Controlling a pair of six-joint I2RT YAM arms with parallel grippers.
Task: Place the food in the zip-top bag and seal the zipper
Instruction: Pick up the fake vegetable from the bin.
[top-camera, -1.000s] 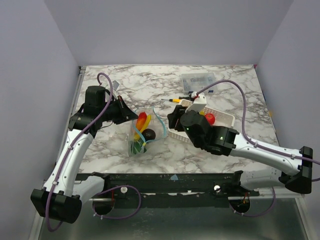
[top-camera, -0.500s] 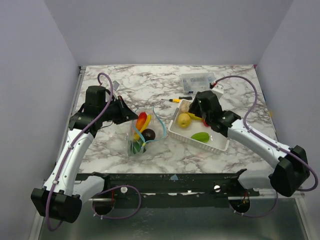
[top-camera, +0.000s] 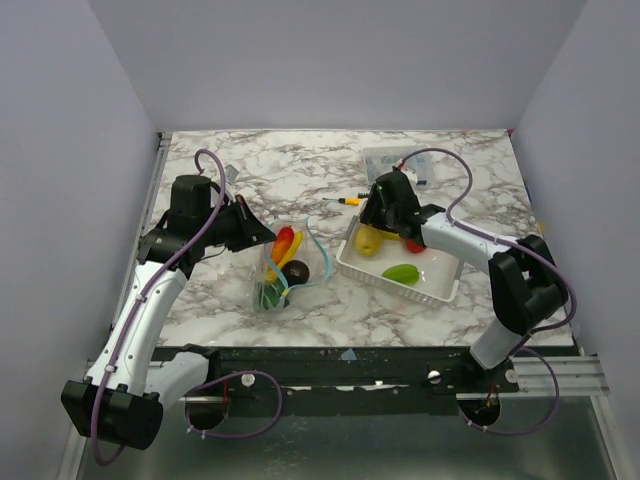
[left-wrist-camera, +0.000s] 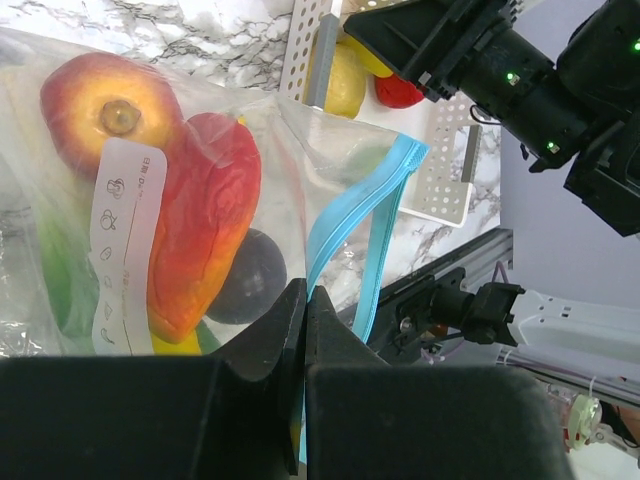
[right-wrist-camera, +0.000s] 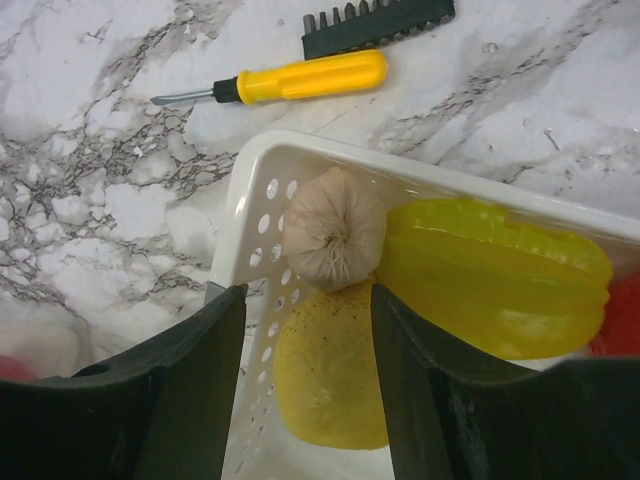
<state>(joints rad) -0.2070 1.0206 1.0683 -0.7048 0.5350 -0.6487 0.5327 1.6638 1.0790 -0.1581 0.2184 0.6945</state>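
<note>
Zip-top bag (top-camera: 283, 268) lies centre-left on the marble table (top-camera: 290, 175), long axis running near to far. Its mouth and zipper (left-wrist-camera: 362, 235) gape toward the white basket (top-camera: 437, 284). Left gripper (left-wrist-camera: 304, 325), arm reaching forward, is clamped on the bag's mouth edge. Right gripper (right-wrist-camera: 300, 330), spread wide, hangs over the basket's corner above a pale bulb (right-wrist-camera: 332, 240) and yellow fruit (right-wrist-camera: 330, 385). Screwdriver (right-wrist-camera: 290, 78) lies just beyond.

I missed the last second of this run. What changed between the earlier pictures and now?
The right arm came down toward the white basket; the right gripper now hangs open over the garlic and a yellow fruit, holding nothing. The left gripper stays shut on the zip-top bag; bag and food unmoved.
</note>
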